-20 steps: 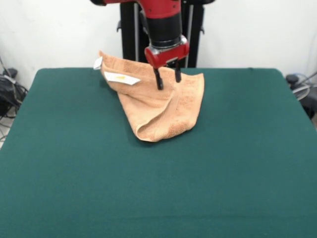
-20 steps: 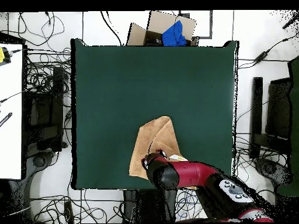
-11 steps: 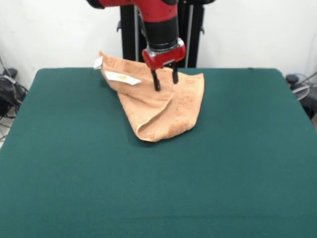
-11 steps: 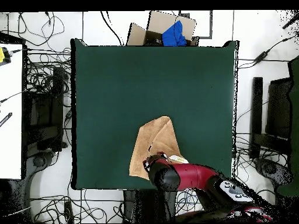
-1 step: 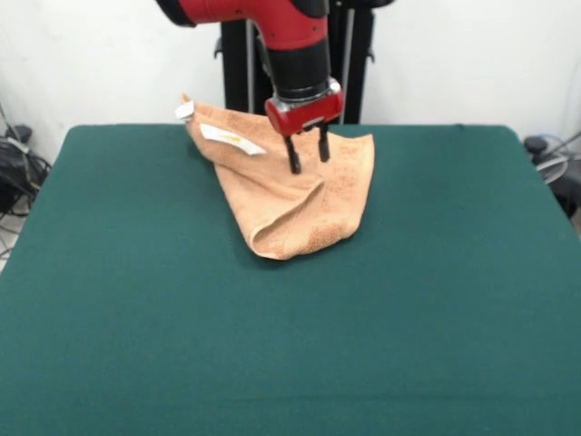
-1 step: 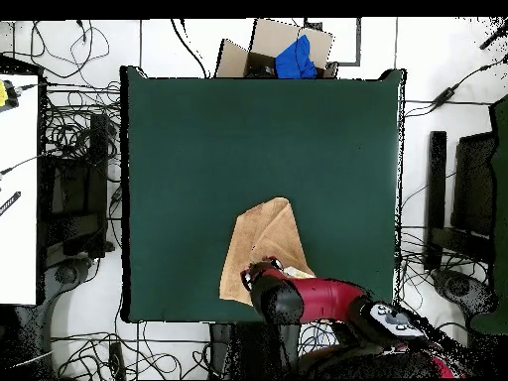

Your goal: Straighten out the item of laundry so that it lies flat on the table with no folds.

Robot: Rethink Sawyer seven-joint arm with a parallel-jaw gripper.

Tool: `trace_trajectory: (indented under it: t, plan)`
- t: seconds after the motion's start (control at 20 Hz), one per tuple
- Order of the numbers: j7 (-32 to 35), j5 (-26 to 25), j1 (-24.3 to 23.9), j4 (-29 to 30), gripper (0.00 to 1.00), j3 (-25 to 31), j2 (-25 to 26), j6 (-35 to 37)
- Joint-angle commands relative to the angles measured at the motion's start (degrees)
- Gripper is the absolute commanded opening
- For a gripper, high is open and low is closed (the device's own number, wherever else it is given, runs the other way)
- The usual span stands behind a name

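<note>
In the upper middle of the front view, the end effector [image 5: 309, 152], fingers apart, hangs over the folded orange towel [image 5: 300, 202] on the green worktop [image 5: 290, 345].

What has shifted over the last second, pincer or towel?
The red-and-black arm's pincer barely moved, its fingers apart and holding nothing. The white label on the folded orange-tan terry towel shifted slightly. The towel's other folds and its place on the dark green felt-covered table stayed the same.
</note>
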Motion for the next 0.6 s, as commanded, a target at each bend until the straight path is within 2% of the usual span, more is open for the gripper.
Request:
trace_trajectory:
  t: [0.05,0.6]
  plan:
    - [11.18,1.30,0.32,-5.61,0.00,-0.60,1.60,-3.55]
    - [10.72,1.20,-1.07,-5.43,0.00,0.20,1.75,-3.14]
